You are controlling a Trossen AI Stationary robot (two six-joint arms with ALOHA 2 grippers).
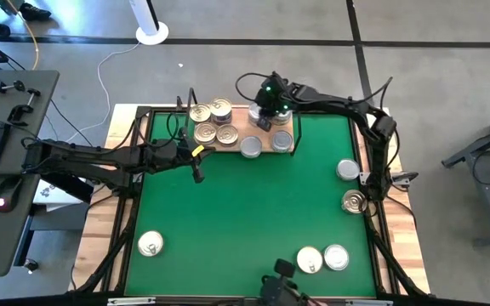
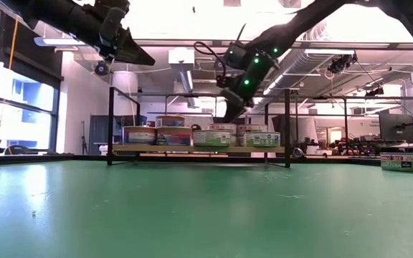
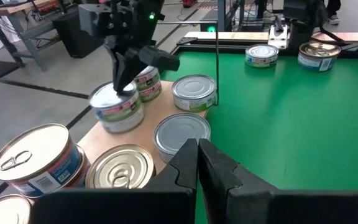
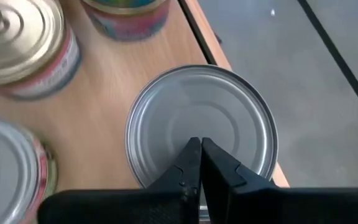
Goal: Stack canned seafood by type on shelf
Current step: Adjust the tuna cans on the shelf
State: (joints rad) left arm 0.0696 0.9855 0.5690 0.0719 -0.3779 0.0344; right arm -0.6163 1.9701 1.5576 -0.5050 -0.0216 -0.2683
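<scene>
Honestly, little lettering could be read: the tin point(image 2: 406, 161) at the counter's right edge in the low view carried white words on a dark band that looked like "TUNA", and the labels on the cans along the shelf point(image 1: 266, 143) were only bands of pink, blue and green. My right jaws point(image 1: 264, 121) were clenched with nothing between them, hanging directly over the plain silver lid of a can point(image 4: 201, 124) near the shelf's edge, my right arm reaching in from the counter's right side and bent down at the wrist. My left jaws point(image 3: 197, 163) were clenched too, holding nothing, poised at the shelf's near edge high in front of the gold-lidded tins, that arm stretched level from the counter's left. Gold-lidded tins point(image 1: 211, 121) sat grouped on the shelf's left part; other cans point(image 1: 322, 257) lay scattered on the green mat point(image 1: 245, 212).
</scene>
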